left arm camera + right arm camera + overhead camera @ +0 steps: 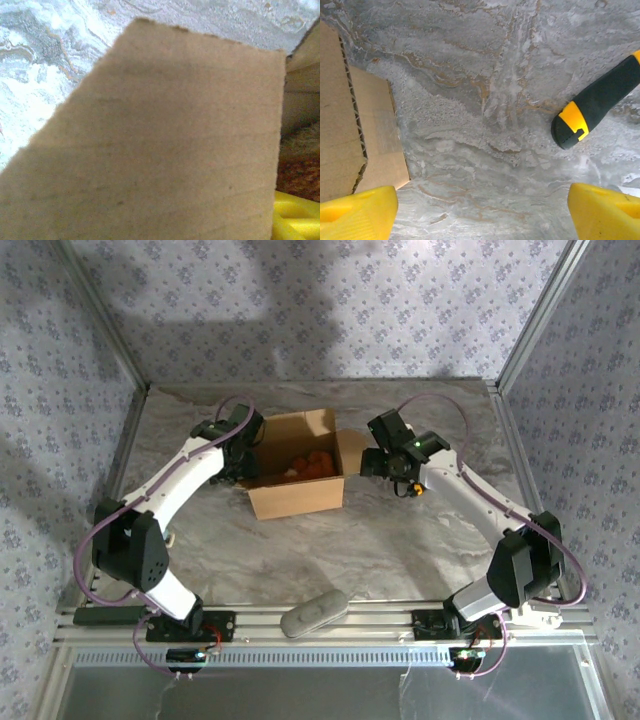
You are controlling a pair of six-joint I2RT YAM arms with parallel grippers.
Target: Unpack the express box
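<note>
Cardboard express box (297, 483) is seen open at mid-table. Right gripper (480, 212) is spread empty beside it; left gripper (240, 452) is partly masked by a flap (165, 140) but is part open. Flaps should be pressed outward first.

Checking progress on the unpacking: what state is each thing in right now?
Box: upright, top flaps open.
Toy: lying inside the box.
Left gripper: at the box's left flap; part open.
Right gripper: open, empty, above the table.
Tool: lying on the table, not held.
</note>
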